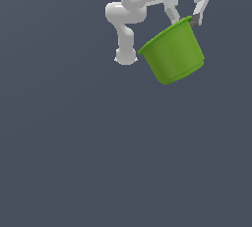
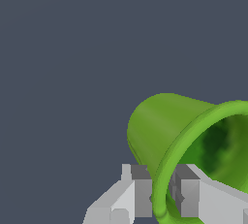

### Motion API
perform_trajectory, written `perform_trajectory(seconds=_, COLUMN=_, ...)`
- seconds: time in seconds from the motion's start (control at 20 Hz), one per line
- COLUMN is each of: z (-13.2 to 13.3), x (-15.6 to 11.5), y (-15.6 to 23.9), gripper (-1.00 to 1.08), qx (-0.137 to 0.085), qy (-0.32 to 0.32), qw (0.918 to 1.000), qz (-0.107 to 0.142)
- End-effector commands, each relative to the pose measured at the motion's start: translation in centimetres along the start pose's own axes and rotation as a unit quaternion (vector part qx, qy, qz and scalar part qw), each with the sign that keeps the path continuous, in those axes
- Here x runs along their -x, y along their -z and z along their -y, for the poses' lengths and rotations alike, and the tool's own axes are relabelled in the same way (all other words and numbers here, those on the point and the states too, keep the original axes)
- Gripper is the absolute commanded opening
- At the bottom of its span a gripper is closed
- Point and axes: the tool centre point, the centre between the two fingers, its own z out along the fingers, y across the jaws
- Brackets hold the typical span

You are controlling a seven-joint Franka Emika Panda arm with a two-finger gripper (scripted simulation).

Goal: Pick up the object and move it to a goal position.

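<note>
Item: cup (image 1: 172, 54), green, tilted, hanging under my gripper (image 1: 186, 15) at the exterior view's upper right. Jaws closed on its rim wall, one finger (image 2: 188, 196) inside, one outside. Pickup judged done; carry to goal remains. I see no goal marker.

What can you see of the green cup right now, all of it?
The small bright green plastic cup is round and tapered, with a thin lip around its rim and a darker green inside. It hangs tilted, rim up toward the gripper, base pointing down toward the exterior view's right. The jaws pinch its wall at the rim, one finger inside and one outside. Nothing else touches it; only plain dark grey shows behind.
</note>
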Motion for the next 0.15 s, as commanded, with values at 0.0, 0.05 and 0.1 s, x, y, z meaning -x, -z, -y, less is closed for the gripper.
perform_trajectory(seconds=0.0, z=0.13, x=-0.06, y=0.6, gripper=-1.0, qx=-0.001, qy=-0.001, qw=1.0, qz=-0.007)
perform_trajectory(seconds=0.05, z=0.15, x=-0.06, y=0.66, gripper=-1.0, qx=-0.001, qy=-0.001, qw=1.0, qz=-0.007)
perform_trajectory(seconds=0.1, z=0.15, x=-0.06, y=0.7, gripper=-1.0, qx=-0.001, qy=-0.002, qw=1.0, qz=-0.008)
